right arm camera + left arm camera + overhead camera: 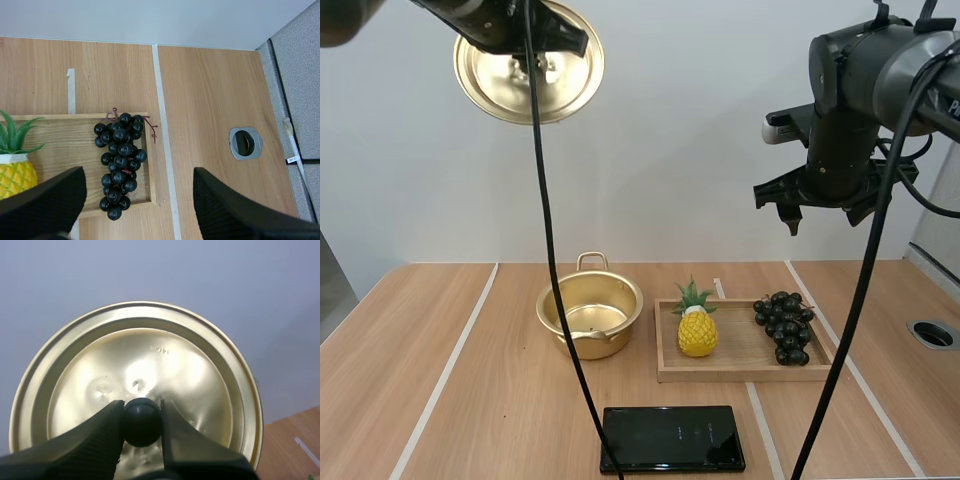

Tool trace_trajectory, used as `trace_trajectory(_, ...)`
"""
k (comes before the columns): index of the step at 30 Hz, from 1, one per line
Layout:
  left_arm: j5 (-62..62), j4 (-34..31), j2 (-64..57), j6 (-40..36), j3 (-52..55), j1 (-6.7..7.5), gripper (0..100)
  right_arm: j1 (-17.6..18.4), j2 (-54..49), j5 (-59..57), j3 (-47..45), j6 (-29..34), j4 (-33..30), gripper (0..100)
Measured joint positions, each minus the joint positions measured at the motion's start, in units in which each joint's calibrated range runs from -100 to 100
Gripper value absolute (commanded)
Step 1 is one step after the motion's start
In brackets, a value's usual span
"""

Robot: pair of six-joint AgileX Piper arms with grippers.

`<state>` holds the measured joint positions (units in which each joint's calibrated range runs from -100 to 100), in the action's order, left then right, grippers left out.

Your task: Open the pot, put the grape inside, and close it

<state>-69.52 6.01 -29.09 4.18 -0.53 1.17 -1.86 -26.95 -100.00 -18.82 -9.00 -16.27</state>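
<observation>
The left tool (142,422) is clamped on the knob (141,421) of the lid (150,360), held high over the bench's (410,400) left half. The right tool (823,212), fingers apart, hangs above the grapes (119,162) at the tray's (60,140) right end. The pot (590,310) stands open mid-bench. A shallow pinch could slip off the berries or snag the tray's rim.

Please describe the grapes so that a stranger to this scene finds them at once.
On the table lies a wooden tray, right of the gold pot. The grapes lie at its right end. They are black; the pineapple beside them is yellow.
</observation>
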Motion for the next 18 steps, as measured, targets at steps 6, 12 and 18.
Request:
trace_trajectory(6,0.43,-0.23,-5.93,-0.70,-5.16,0.00,0,0.00,0.00,1.04,-0.82,0.00,0.00,100)
trace_trajectory(12,2.64,-1.11,-10.46,-0.97,-13.57,0.00,0,0.00,0.00,7.80,-5.09,0.00,0.00,100)
trace_trajectory(18,2.30,-4.43,-12.16,-3.53,-23.35,0.00,0,0.00,0.00,14.16,-10.83,0.00,0.00,100)
